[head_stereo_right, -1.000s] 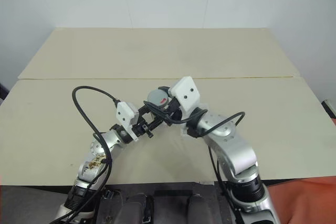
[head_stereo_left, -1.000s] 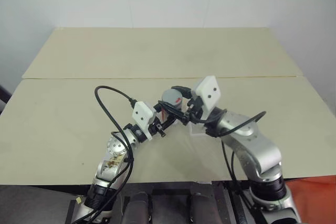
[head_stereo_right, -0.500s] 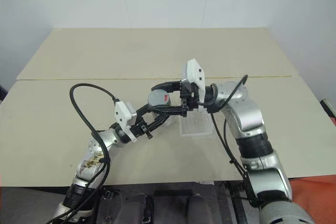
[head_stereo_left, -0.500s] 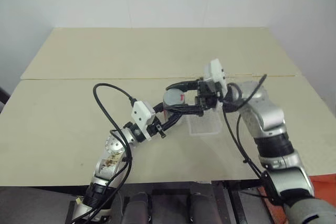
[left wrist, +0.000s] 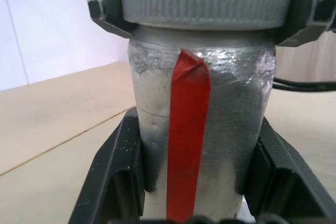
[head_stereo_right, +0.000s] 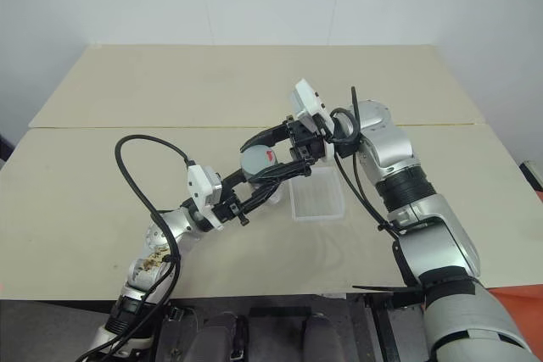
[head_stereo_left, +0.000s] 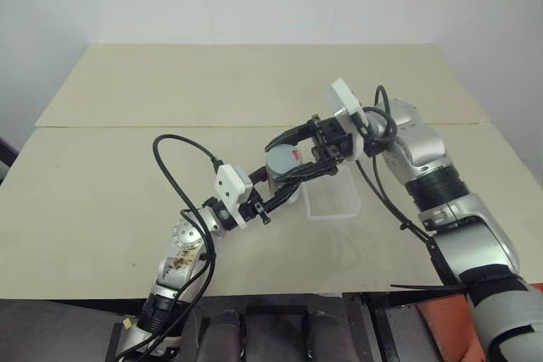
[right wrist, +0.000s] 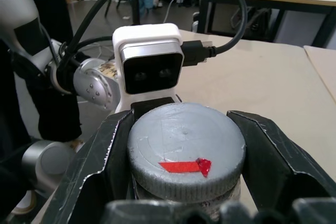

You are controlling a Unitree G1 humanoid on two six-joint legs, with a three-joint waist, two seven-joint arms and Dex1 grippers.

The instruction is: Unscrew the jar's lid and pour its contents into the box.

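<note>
The silver-grey jar [head_stereo_left: 285,177] with a red stripe [left wrist: 186,140] is held upright above the table, just left of the box. My left gripper [head_stereo_left: 287,187] is shut on the jar's body from below left, with a finger [left wrist: 113,182] on each side. The ribbed grey lid [right wrist: 186,150] with its red mark sits on the jar. My right gripper [head_stereo_left: 283,161] reaches in from the right and is shut on the lid, its fingers [right wrist: 100,177] pressed against the rim. The clear plastic box [head_stereo_left: 333,201] lies on the table under the right wrist. The contents are hidden inside the jar.
The beige table [head_stereo_left: 102,184] has a seam running across its middle and ends at a white wall behind. A black cable [head_stereo_left: 174,167] loops up from my left wrist. The right arm's cables [head_stereo_left: 377,201] hang beside the box.
My right arm has swung up and out to the right, and its wrist has turned around the lid while staying shut on it. The box now lies uncovered. The left gripper and jar held still.
</note>
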